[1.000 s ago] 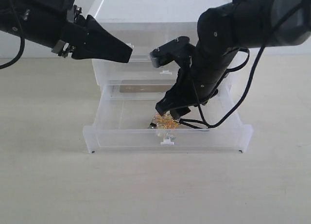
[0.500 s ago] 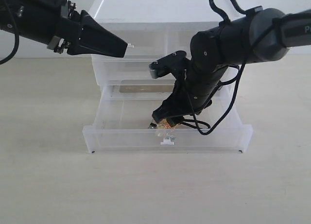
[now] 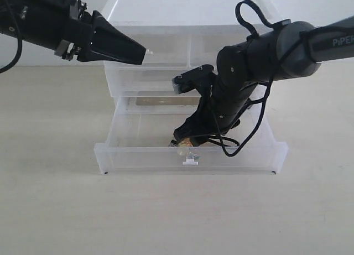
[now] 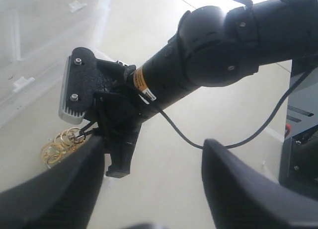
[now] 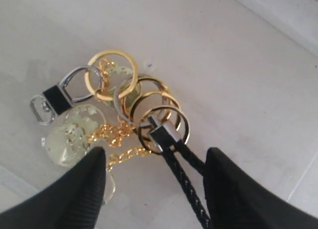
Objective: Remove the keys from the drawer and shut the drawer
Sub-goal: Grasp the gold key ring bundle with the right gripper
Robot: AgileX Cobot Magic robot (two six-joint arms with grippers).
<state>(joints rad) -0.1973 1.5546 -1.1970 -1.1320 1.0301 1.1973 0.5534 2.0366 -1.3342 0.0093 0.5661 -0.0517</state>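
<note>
The keys [image 5: 124, 110], gold rings with round charms, a silver clasp and a black cord, lie on the floor of the drawer [image 3: 138, 155], which stands pulled out at the cabinet's lowest tier. In the exterior view the keys [image 3: 188, 146] show near the drawer's front wall. My right gripper [image 5: 154, 174] is open and reaches down into the drawer, its fingers on either side of the black cord and just short of the rings. My left gripper [image 3: 145, 55] is open and hovers high in front of the cabinet's upper left. The left wrist view also catches the keys [image 4: 59, 144].
The translucent cabinet [image 3: 182, 17] stands behind, with a wide middle drawer [image 3: 149, 81] and two half-width drawers above it. A flat tan object [image 3: 160, 101] lies at the back of the open drawer. The right arm's cable [image 3: 243, 139] loops down in front of the drawer's front wall. Beige tabletop [image 3: 177, 216] surrounds everything.
My right gripper has dropped lower into the drawer, down onto the keys. My left arm drew back slightly to the left, then held still.
</note>
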